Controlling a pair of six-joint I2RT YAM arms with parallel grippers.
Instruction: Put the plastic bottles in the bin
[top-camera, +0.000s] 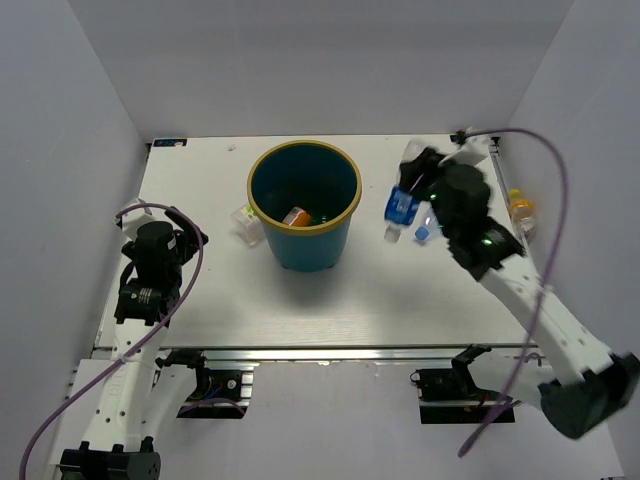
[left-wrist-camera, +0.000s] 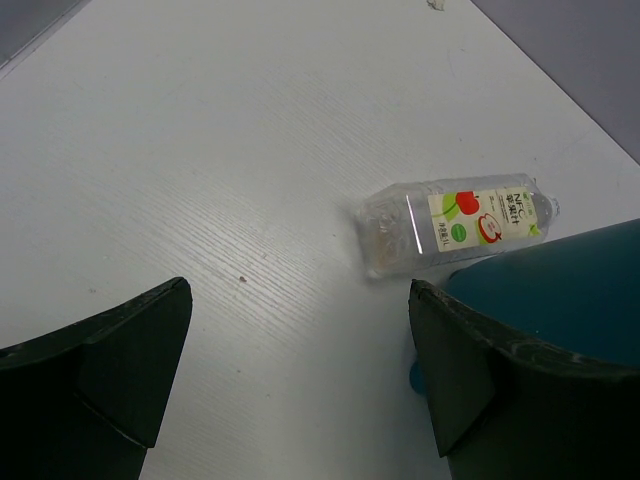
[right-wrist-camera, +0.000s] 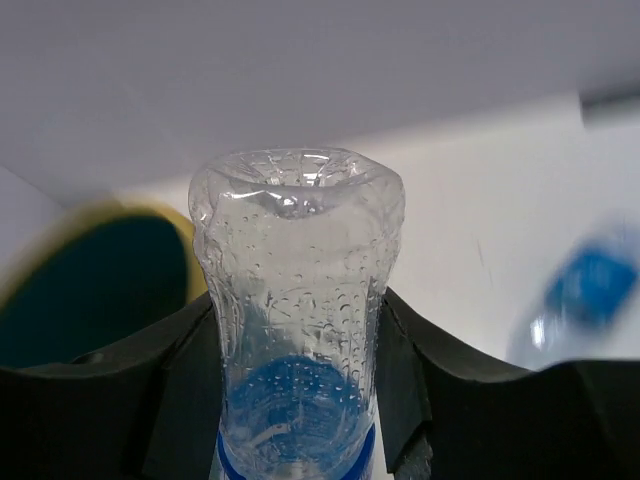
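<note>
The bin (top-camera: 300, 246) stands mid-desk (top-camera: 200, 300), with one orange bottle (top-camera: 296, 216) lying at its bottom. Just left of the bin, a clear bottle with a white-green label (left-wrist-camera: 450, 225) lies on its side. Further left, the left claw (left-wrist-camera: 300, 330) is spread wide and holds nothing. Right of the bin, the right claw (right-wrist-camera: 297, 400) is clamped around a clear blue-labelled bottle (right-wrist-camera: 297, 250). Another blue-marked bottle (right-wrist-camera: 585, 290) shows blurred beside it. A second orange bottle (top-camera: 520, 210) sits far right of the bin.
</note>
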